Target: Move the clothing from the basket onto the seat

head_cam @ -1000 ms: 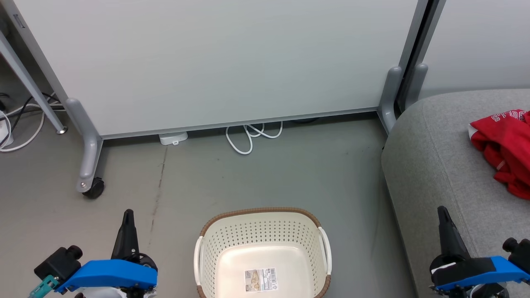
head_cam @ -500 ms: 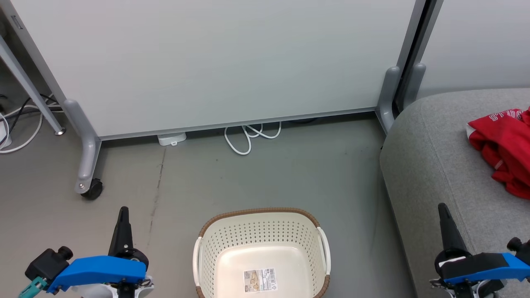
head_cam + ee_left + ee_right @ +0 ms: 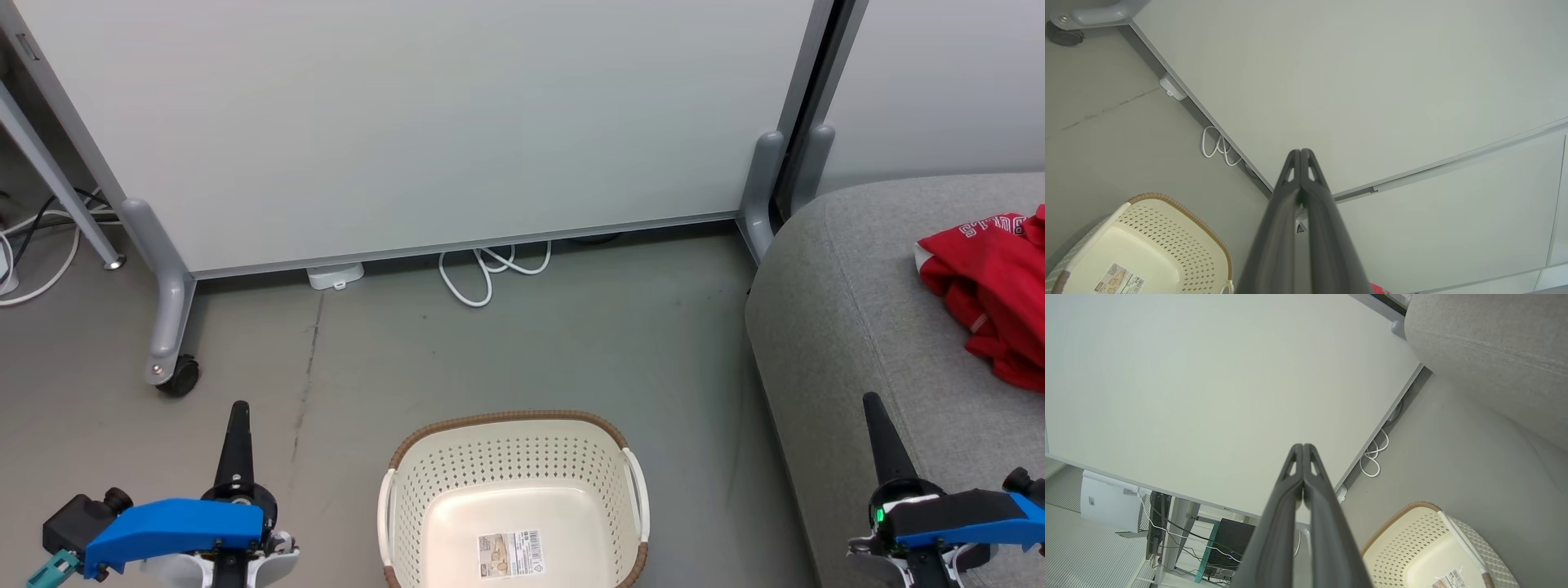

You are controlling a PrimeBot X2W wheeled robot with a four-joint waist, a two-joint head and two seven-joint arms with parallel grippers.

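The left gripper point(image 3: 237, 415), its dark fingers pressed together and empty, hangs over the grey floor point(image 3: 490, 343) beside the rounded rectangular cream-white perforated plastic basket point(image 3: 510, 423). The right gripper point(image 3: 873, 407), likewise pressed together, hangs by the left edge of the large light grey fabric seat point(image 3: 841, 310). The crumpled bright red clothing point(image 3: 992, 286) lies on the seat, well in from that edge.

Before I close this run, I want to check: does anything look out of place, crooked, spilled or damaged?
Nothing is spilled or damaged. The red clothing lies crumpled on the grey seat, not spread flat. The basket stands upright, holding only its paper label. A white cable lies looped on the floor.
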